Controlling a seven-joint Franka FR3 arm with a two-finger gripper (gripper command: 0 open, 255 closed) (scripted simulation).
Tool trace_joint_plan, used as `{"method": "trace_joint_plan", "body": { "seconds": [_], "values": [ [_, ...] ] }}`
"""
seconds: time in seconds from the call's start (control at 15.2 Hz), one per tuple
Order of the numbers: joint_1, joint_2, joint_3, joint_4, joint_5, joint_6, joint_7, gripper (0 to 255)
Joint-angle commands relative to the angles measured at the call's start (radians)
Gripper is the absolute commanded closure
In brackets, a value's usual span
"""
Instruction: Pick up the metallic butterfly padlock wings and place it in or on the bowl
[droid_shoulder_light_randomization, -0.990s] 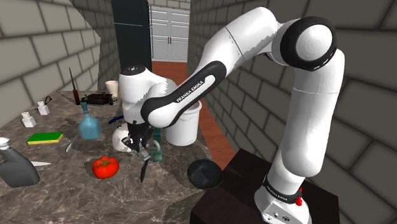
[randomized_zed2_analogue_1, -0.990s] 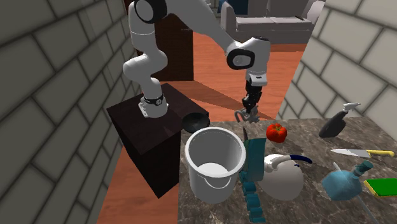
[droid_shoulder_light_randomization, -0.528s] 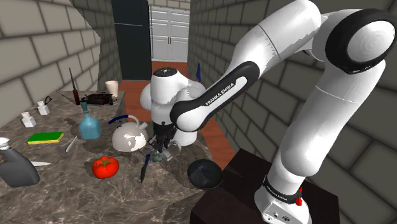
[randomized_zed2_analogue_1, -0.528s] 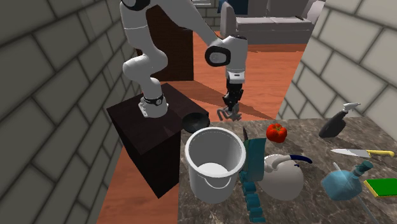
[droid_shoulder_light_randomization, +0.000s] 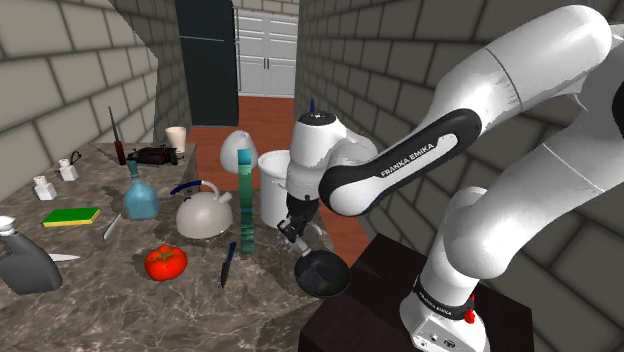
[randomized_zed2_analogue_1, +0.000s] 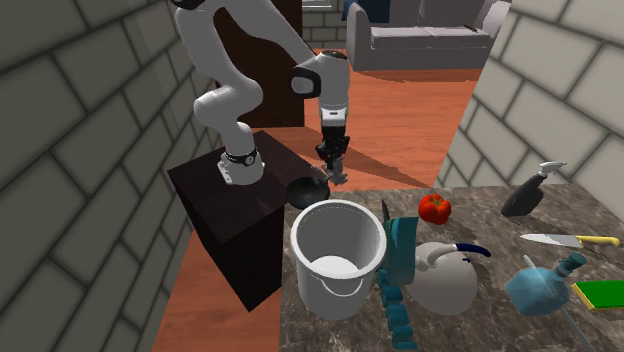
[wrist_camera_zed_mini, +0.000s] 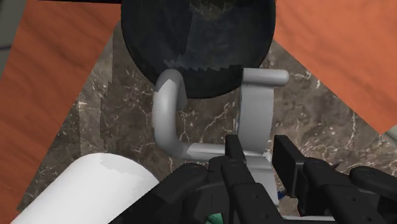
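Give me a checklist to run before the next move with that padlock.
1. Gripper shut on the grey padlock: ok.
2. Padlock centred over the dark bowl: not ok; in the wrist view only its tip overlaps the rim.
3. Bowl empty: ok.
4. Bowl upright on the table, near its edge: ok.
5. Clearance from the white bucket beside the gripper: cannot tell.

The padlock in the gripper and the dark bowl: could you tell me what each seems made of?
The padlock looks like satin grey metal: even grey, soft shading along its curved shackle, though painted plastic would look alike. The bowl is near black with a faint mottled sheen; dark metal or glazed ceramic, I cannot tell.
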Motion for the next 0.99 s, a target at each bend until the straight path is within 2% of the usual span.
{"method": "trace_joint_plan", "body": {
  "seconds": [0.0,0.2,0.92],
  "values": [
    [0.026,-0.103,-0.034,-0.076,0.029,-0.025,-0.042,255],
    [0.056,-0.243,-0.074,-0.17,0.049,-0.072,-0.08,255],
    [0.025,-0.075,-0.026,-0.236,0.034,0.162,-0.041,255]
  ]
}}
